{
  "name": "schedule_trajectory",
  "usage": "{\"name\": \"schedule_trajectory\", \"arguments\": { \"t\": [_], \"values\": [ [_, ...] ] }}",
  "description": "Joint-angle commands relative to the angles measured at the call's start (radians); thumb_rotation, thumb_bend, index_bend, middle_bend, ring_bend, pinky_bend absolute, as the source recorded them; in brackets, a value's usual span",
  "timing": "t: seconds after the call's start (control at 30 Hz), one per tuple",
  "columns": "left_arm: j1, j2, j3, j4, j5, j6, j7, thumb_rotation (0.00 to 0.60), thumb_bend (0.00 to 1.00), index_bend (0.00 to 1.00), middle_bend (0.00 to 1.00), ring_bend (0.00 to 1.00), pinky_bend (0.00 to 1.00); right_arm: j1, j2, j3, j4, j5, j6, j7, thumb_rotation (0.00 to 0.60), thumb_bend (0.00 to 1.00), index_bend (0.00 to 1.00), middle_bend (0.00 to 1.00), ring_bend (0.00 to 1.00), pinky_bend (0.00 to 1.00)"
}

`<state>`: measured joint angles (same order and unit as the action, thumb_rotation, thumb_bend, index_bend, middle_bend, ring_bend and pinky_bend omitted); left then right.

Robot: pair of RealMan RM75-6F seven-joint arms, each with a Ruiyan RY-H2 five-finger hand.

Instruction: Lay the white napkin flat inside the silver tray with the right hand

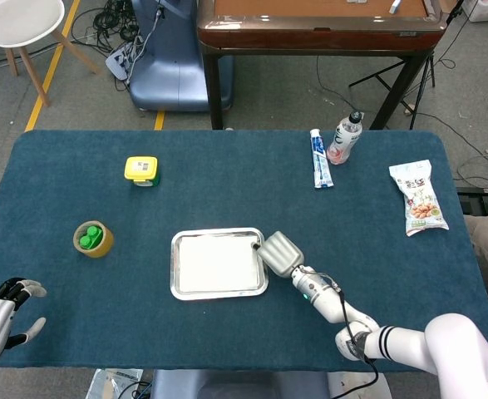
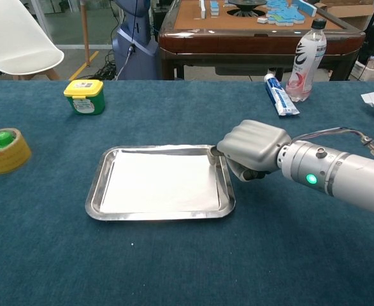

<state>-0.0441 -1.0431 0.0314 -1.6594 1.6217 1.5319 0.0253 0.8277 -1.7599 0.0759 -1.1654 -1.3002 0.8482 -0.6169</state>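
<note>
- Your right robot hand sits at the right edge of the silver tray, near its far right corner, with its fingers curled in toward the palm.
- One fingertip reaches over the tray's rim at that corner. It looks to be touching the corner of the white napkin, but the chest view does not settle whether you are pinching the cloth or only pressing on it, so I cannot tell if the robot hand holds anything.
- The napkin lies spread out inside the tray, covering most of the tray floor, with a bare strip of metal showing along the far side and the right side.
- From the head view, the tray sits near the middle of the blue counter, and your right robot hand is just beside its right rim.
- Your left robot hand is at the near left corner of the counter, holding nothing, fingers spread apart.
- Elsewhere on the counter: a roll of tape with green caps inside it to the left, a yellow-lidded green box further back, and a toothpaste tube beside a water bottle at the far right.
- A snack bag lies near the right edge.
</note>
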Motion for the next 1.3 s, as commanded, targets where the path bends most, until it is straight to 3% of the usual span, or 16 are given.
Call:
{"name": "schedule_trajectory", "arguments": {
  "t": [0.03,1.03,1.3],
  "values": [
    [0.000,0.000,0.000,0.000,0.000,0.000,0.000,0.600,0.23,0.41,0.35,0.23,0.48,0.001,-0.002,0.002,0.001,0.003,0.000,-0.002,0.600,1.00,0.30,1.00,0.92,1.00],
    [0.001,0.001,-0.001,0.001,0.000,0.001,-0.003,0.600,0.23,0.41,0.35,0.23,0.48,0.020,-0.045,0.017,0.034,0.016,-0.011,0.011,0.600,1.00,0.30,1.00,0.92,1.00],
    [0.001,0.002,0.000,0.002,0.001,0.002,-0.006,0.600,0.23,0.41,0.35,0.23,0.48,0.013,-0.020,0.025,0.002,0.004,0.018,0.030,0.600,1.00,0.30,1.00,0.92,1.00]
  ]
}}
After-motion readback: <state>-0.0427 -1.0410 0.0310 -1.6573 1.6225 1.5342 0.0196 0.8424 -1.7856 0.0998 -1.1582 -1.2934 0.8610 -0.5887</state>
